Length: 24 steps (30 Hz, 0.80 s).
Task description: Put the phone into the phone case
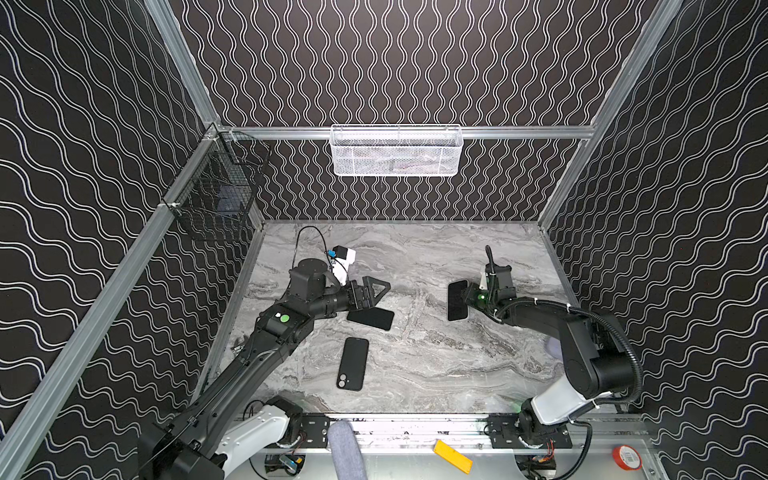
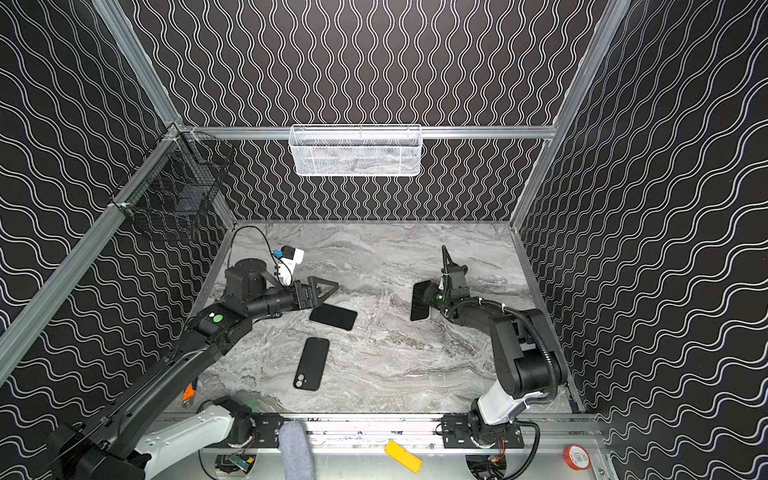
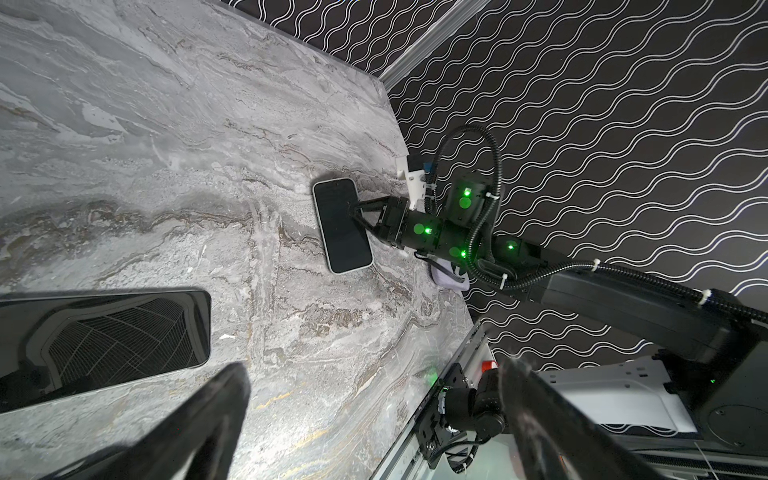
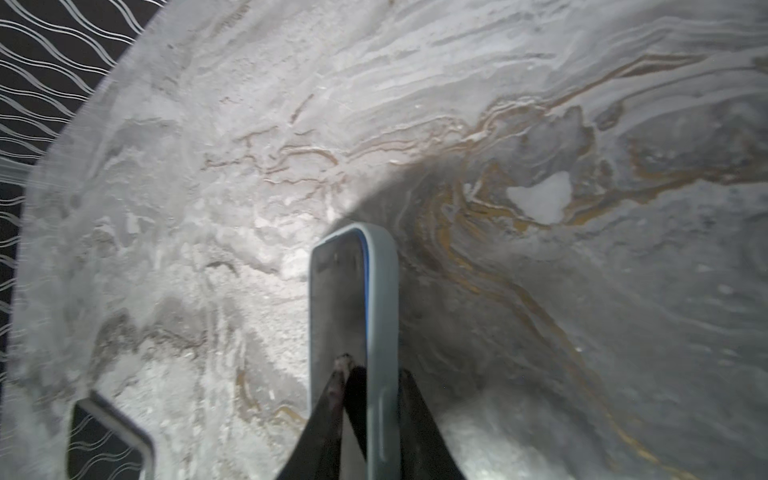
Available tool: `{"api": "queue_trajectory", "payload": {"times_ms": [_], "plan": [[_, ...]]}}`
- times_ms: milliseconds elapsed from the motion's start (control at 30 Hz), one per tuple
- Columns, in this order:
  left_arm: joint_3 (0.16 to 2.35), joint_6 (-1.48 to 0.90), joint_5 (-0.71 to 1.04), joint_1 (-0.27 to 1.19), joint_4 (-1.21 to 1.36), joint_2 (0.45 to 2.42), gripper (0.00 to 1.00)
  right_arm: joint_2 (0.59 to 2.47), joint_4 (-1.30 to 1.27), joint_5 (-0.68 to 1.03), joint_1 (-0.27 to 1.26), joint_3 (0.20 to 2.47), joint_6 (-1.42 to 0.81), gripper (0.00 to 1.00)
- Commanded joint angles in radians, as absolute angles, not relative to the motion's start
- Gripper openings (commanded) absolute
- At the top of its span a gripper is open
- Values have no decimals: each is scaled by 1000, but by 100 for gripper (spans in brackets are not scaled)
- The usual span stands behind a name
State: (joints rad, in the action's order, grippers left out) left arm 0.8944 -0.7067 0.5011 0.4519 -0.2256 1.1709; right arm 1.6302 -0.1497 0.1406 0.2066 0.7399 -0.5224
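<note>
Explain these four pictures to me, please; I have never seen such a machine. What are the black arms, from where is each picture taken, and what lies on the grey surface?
These are two robot arms, each ending in a two-finger gripper. Two pictures look down from above on the whole marble table; the other two come from a camera on each arm's wrist. On the table lie a dark phone, screen up, and a black case with two round camera holes. The left gripper is open and empty, beside the dark phone. The right gripper clasps a pale-rimmed phone, one finger on its screen, tipped up on edge.
</note>
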Motion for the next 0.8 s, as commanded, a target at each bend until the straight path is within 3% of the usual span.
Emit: {"api": "queue_trajectory", "payload": {"times_ms": [0,200,333,467,767], "plan": [[913,-700,484,451,-245,1181,98,1635,-104,114,203,755,-514,26],[934,-686,425,450,-340,1188,98,1640,-68,81,200,785,-509,38],[986,-670,237,452,-504,1183,98,1627,0,-23,200,808,-525,67],[1022,-662,48,452,-663,1154,99,1520,24,-96,211,792,-505,84],[934,-766,-35,451,-776,1067,95,1360,185,-89,294,822,-388,86]]}}
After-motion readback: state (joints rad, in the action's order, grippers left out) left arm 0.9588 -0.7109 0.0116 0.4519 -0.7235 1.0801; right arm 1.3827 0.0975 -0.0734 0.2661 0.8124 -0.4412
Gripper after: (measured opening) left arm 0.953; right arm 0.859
